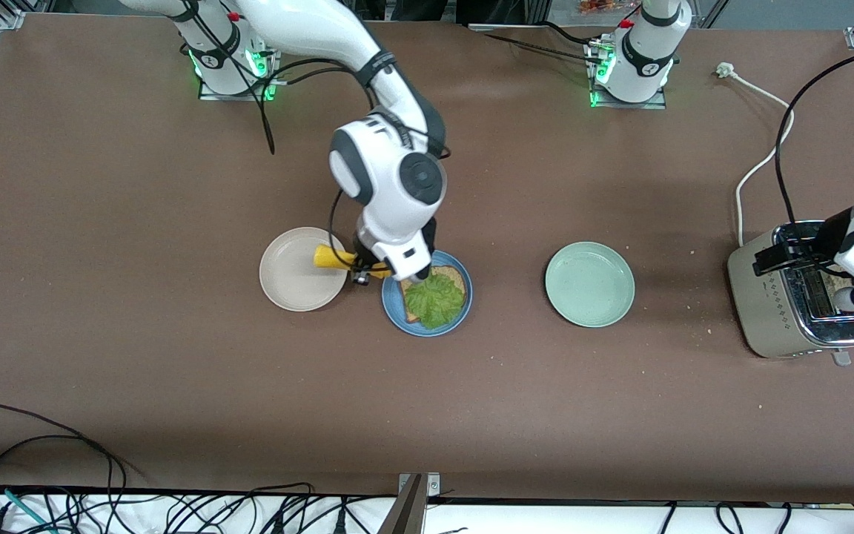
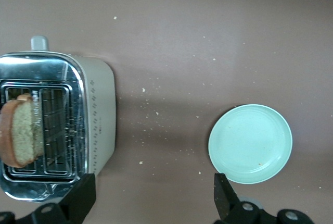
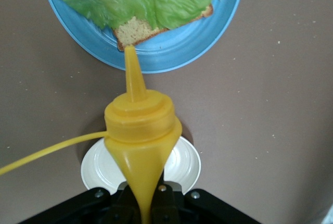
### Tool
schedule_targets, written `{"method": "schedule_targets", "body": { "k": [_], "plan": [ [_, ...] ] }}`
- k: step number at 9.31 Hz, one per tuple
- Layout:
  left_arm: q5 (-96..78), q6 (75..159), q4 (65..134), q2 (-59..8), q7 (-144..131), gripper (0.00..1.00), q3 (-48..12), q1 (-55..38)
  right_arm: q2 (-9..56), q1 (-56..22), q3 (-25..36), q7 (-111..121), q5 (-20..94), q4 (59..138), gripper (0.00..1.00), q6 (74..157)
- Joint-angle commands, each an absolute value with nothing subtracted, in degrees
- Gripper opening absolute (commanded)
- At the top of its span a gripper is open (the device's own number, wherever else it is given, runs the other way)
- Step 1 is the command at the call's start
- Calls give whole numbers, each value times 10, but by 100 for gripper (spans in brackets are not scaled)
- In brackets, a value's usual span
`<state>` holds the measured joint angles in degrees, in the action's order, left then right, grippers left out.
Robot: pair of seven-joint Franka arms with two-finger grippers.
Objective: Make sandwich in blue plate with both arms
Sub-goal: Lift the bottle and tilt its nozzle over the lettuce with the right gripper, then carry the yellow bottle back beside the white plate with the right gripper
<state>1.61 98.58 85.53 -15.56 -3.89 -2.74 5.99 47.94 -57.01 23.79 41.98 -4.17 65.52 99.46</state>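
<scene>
Yellow plastic grabs the eye first: the right claw (image 3: 148, 203) is clamped round a mustard squeeze bottle (image 3: 141, 130), hanging between the beige-white plate (image 1: 302, 268) and the blue plate (image 1: 427, 294), nozzle aimed at the bread's bare corner. Over at the left arm's end of the counter (image 1: 175, 371), the left claw (image 2: 153, 203) hovers above the toaster (image 1: 805, 297), fingers spread wide and holding nothing.

Now the worry. That nozzle points at the bread's bare corner rather than the middle of the sandwich; squeeze from here, I reckon, and mustard lands on that corner. A hard squeeze could also squirt past the leaf altogether. And the lettuce (image 1: 434, 300) lies loose, so a nudge from the tip might drag it off the bread (image 1: 451, 277).

Containers, then. Blue plate, in the middle of the counter: one brown slice with ruffled lettuce draped over most of it. Beige-white plate just beside it, toward the right arm's end: bare. Pale green plate (image 1: 589, 284), between blue plate and toaster: bare too. Toaster: a second slice (image 2: 21, 136) standing proud of one slot, waiting.
</scene>
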Motion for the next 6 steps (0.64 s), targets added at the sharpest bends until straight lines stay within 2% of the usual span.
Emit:
{"method": "schedule_targets", "body": {
  "k": [1, 4, 6],
  "plan": [
    [12, 979, 847, -152, 59, 100, -26, 112, 494, -578, 246, 411, -83, 647, 0, 992],
    [32, 981, 815, -170, 99, 100, -25, 190, 470, -568, 250, 445, -49, 649, 0, 977],
    [51, 984, 801, -191, 120, 100, -25, 207, 423, -513, 250, 507, 62, 672, 0, 971]
  ]
}}
